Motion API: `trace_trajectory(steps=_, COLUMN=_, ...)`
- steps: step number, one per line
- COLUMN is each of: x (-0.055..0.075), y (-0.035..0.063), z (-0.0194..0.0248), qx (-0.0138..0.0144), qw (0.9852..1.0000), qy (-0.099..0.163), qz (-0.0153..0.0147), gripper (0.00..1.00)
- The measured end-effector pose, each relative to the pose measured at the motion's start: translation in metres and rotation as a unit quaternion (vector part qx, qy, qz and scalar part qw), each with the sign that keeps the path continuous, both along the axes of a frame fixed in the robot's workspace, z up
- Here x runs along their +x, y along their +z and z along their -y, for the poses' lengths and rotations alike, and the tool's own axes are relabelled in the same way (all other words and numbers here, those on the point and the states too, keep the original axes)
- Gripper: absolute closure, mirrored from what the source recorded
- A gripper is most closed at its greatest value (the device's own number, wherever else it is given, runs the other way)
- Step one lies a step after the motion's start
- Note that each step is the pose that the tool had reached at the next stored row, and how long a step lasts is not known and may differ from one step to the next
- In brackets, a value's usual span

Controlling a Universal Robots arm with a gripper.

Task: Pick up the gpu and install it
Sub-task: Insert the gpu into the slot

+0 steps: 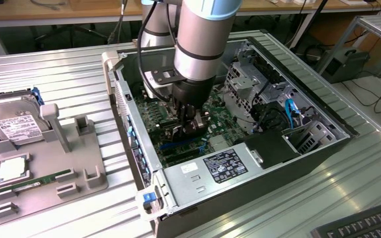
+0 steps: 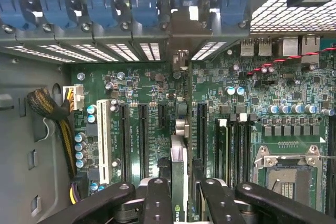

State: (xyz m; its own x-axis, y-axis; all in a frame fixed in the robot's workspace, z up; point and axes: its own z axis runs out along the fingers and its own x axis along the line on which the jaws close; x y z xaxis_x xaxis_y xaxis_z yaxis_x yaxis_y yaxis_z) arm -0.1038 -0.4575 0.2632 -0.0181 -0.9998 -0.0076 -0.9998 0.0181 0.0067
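Thin green-edged gpu (image 2: 179,182) upright in the hand (image 2: 181,195), over motherboard (image 2: 252,103)

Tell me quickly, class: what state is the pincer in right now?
Pincer: closed on the gpu, held edge-on over the motherboard slots inside the computer case.

The gpu (image 2: 179,182) (seemingly edge-on) is largely hidden between the fingers (image 2: 157,203).

You're in a robotics lab: an opened computer case (image 1: 257,148) sits on a ribbed metal table (image 1: 51,79), wooden workbenches (image 1: 58,12) behind.
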Motion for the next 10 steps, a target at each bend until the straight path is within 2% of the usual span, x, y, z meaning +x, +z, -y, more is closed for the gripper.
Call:
trace_trajectory(steps=5, x=-0.0002, y=-0.0001, z=-0.0001, qx=0.0005, qw=1.0000, qy=0.000, qz=0.0001, gripper=0.74)
trace_trajectory(steps=10, x=-0.0008, y=-0.0002, z=-0.0001, qx=0.0029, qw=1.0000, qy=0.005, qz=0.0001, gripper=0.74)
